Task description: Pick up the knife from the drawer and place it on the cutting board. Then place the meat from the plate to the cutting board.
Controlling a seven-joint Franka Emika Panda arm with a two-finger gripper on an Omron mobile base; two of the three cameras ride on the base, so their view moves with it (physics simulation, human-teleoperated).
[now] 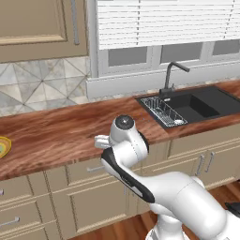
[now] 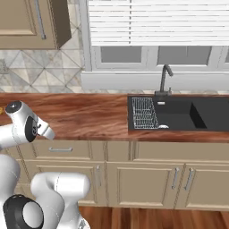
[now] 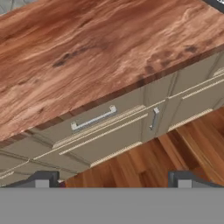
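1. The end effector (image 3: 113, 179) shows its two dark finger tips (image 3: 41, 179) at the bottom of the hand view. They stand wide apart with nothing between them.
2. It hangs above the front edge of the desk (image 3: 87, 48), over the wooden floor (image 3: 175, 153), and looks down at the cabinet fronts.
3. Straight ahead of it is the drawer (image 3: 94, 120) with its silver bar handle (image 3: 94, 119). The drawer is closed, so I cannot see the knife.
4. Under the drawer there is a cabinet door (image 3: 109, 140) with a short vertical handle.
5. In the left base view the white arm (image 1: 126, 150) bends in front of the cabinets, and its wrist covers part of the drawer row.
6. At the far left edge of that view a yellow round thing, probably the plate (image 1: 3, 146), lies on the desk; it is cut by the frame, so I cannot tell whether the meat is on it.
7. To the right, well apart from the arm, the black sink (image 2: 188, 114) holds a wire rack (image 2: 144, 112), and a dark faucet (image 2: 165, 80) stands behind it.
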